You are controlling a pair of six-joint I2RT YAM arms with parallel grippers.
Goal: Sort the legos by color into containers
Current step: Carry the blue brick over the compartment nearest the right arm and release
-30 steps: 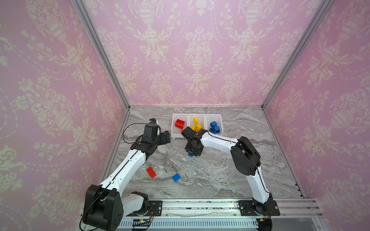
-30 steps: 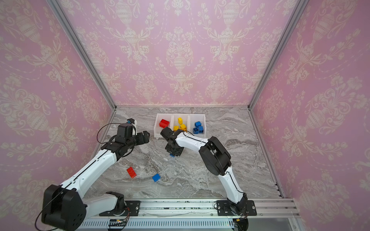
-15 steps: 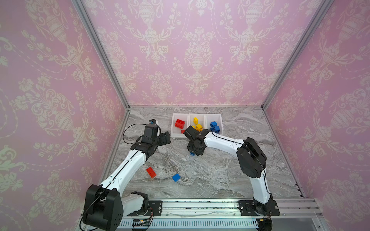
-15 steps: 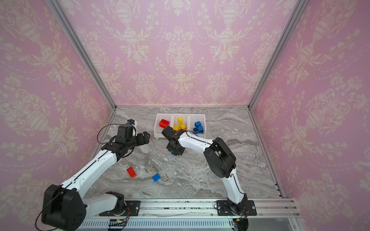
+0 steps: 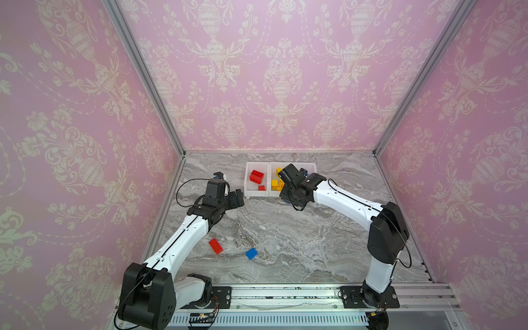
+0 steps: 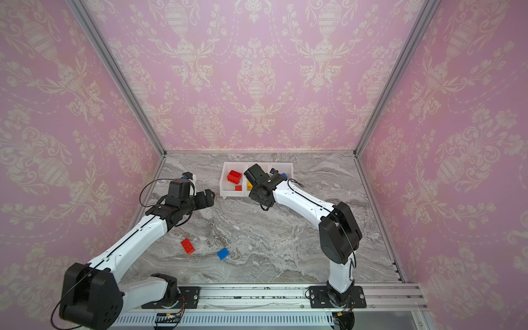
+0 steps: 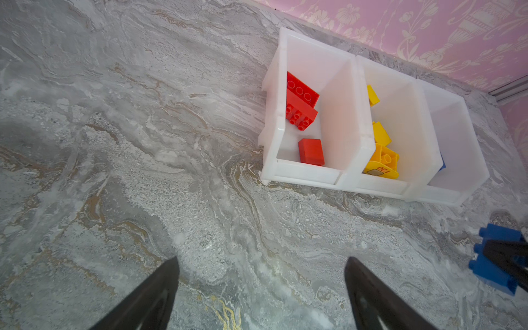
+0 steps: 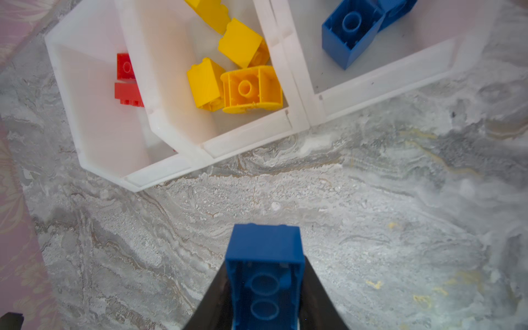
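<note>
— Since the right pincer (image 8: 264,265) is clamped on a blue brick (image 8: 264,245), hollow side toward its camera, why's it still short of the bins (image 8: 245,137)?

— Mid-carry, I'd guess. The blue bin (image 8: 385,83) sits just ahead of it. The left pincer (image 7: 262,260) hangs wide and empty, with a red brick (image 5: 215,246) and a second blue brick (image 5: 251,253) loose well behind it.

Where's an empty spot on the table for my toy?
Bare: the middle, between the bins and the loose blue brick; the right side past the right arm. Crowded: the bins' front, where the left hand and right hand are.
</note>
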